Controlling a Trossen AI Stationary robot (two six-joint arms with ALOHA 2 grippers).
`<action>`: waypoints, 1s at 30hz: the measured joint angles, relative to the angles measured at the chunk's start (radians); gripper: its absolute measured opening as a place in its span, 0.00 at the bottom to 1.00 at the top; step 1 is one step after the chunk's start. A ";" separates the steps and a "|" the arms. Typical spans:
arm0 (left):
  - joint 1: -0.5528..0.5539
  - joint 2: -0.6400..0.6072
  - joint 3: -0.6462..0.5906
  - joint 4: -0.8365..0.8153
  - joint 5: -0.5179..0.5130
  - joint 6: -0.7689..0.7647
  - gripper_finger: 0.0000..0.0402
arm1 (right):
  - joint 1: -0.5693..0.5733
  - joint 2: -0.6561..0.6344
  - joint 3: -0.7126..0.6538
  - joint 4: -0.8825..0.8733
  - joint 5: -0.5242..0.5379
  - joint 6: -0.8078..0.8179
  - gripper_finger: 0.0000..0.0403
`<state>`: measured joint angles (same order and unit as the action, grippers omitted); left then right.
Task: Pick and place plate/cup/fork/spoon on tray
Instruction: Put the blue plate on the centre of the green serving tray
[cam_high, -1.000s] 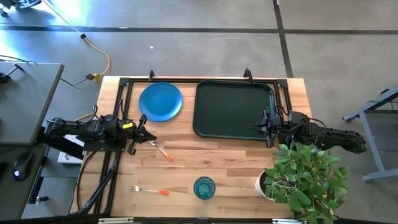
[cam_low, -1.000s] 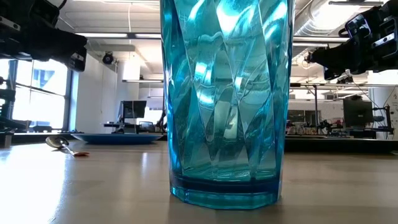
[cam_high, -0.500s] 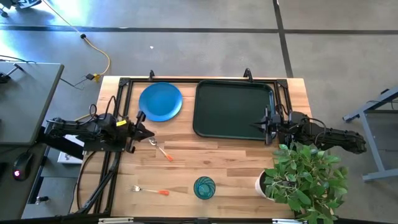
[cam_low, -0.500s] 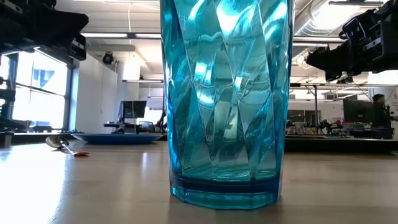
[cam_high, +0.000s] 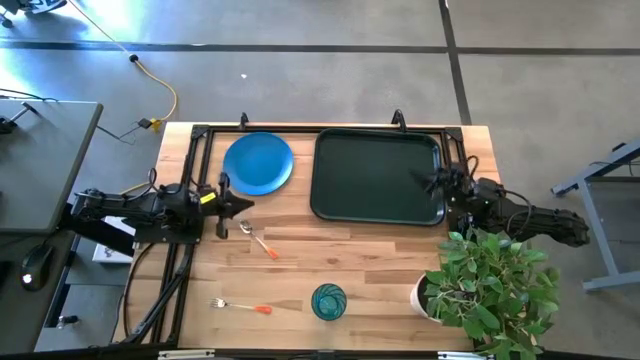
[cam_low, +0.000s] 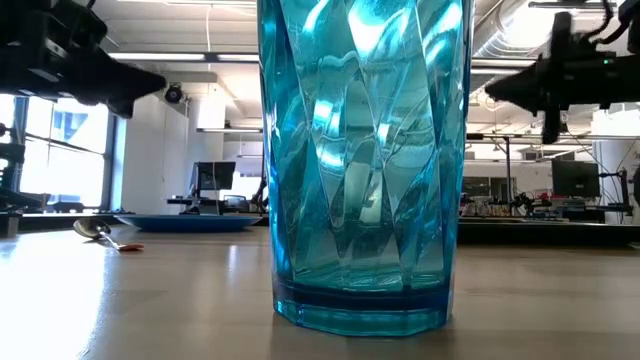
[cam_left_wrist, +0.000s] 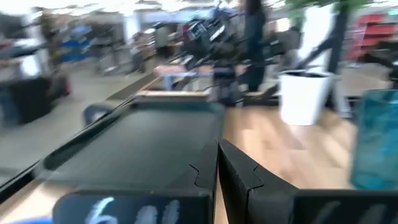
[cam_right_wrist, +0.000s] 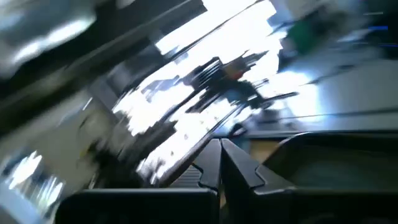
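The bright-blue plate (cam_high: 258, 163) lies flat at the table's far left, beside the dark tray (cam_high: 378, 176). The orange-handled spoon (cam_high: 258, 240) lies just near of the plate. The fork (cam_high: 240, 306) and the teal cup (cam_high: 329, 301), which stands upright, are by the near edge. The cup fills the low view (cam_low: 365, 160). My left gripper (cam_high: 247, 205) is shut and empty, above the table between plate and spoon. My right gripper (cam_high: 428, 182) is shut and empty, above the tray's right rim.
A leafy plant in a white pot (cam_high: 432, 296) stands at the near right, close under my right arm. Black frame bars (cam_high: 196, 150) run along the table's left and far edges. Bare wood lies between the spoon and the tray.
My left gripper has turned about its wrist and gone a little toward the far edge and the tray. My right gripper has turned about its wrist and gone toward the far edge, along the tray's right rim. The tableware has not moved.
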<state>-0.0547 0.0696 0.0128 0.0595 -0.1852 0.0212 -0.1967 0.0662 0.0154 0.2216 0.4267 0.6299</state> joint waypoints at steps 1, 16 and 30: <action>0.000 0.000 0.000 -0.018 -0.018 -0.018 0.01 | 0.000 0.000 0.000 -0.006 0.088 0.056 0.00; -0.024 0.016 0.000 -0.007 -0.132 -0.071 0.01 | 0.000 0.012 0.000 -0.083 0.315 -0.165 0.00; 0.027 0.043 0.000 0.097 -0.300 0.100 0.09 | -0.002 0.362 0.028 0.094 0.160 -0.001 0.21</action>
<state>-0.0282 0.1129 0.0128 0.1570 -0.4847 0.1210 -0.1986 0.4282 0.0436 0.3159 0.5867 0.6292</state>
